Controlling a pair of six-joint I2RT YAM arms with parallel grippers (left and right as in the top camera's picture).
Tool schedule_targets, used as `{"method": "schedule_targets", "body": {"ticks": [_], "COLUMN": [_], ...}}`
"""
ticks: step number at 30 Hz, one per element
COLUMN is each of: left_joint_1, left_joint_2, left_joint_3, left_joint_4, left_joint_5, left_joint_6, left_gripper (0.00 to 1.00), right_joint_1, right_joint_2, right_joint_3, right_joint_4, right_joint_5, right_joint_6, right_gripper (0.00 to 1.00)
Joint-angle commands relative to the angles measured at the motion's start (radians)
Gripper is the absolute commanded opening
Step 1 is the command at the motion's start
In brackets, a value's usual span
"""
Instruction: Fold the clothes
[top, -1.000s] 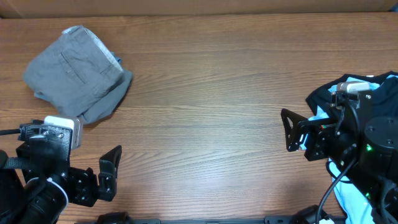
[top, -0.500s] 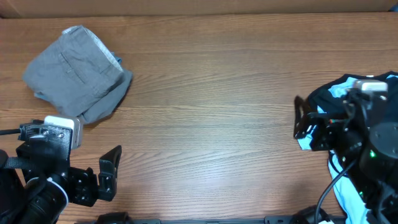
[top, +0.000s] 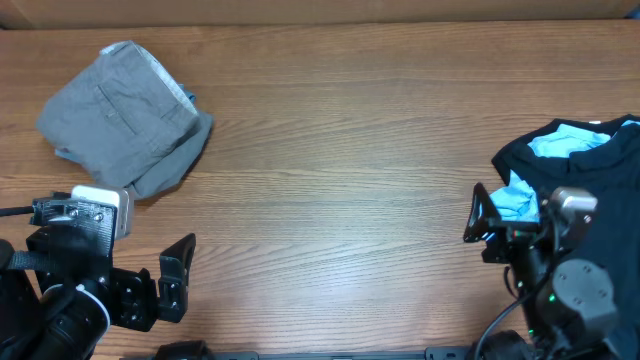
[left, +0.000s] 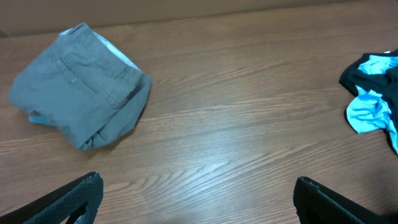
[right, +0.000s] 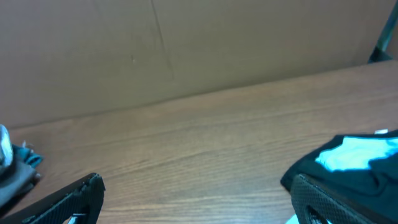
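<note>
Step in hand, as judged: the grey trousers (top: 125, 115) lie bundled at the far left of the desk (top: 340, 150), apparently done, so a top comes next. Both pairs of jaws are spread and empty.

The right jaws hover high above the sky-blue top (top: 515, 195), which lies crumpled on the black top (top: 590, 170) at the right edge. The next move calls for lowering, pinching a single layer and drawing it to the centre. The left jaws hover near the front edge, well apart from the trousers.
</note>
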Motion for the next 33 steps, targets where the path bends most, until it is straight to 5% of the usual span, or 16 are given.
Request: {"method": "schedule_targets", "body": {"ticks": [1,15,33], "left_joint_1": [-0.005,-0.005,-0.005], "left_joint_2": [0.003,0.003,0.003], "left_joint_3": [-0.002,-0.002,-0.002], "left_joint_4": [0.002,0.002,0.002], "left_joint_5": [-0.005,-0.005,-0.005], "left_joint_6": [-0.018,-0.018,-0.018], "left_gripper": [1.0,1.0,1.0], "right_joint_1": [-0.005,-0.005,-0.005], "right_joint_2": [-0.096,-0.372,-0.371], "right_joint_3": [-0.114,-0.449,-0.581], "right_joint_4": [0.062,0.127,0.284], "right_joint_5": [0.013,0.006,-0.013], "right_joint_6": [0.0,0.0,0.0], "right_gripper": [1.0,1.0,1.0]}}
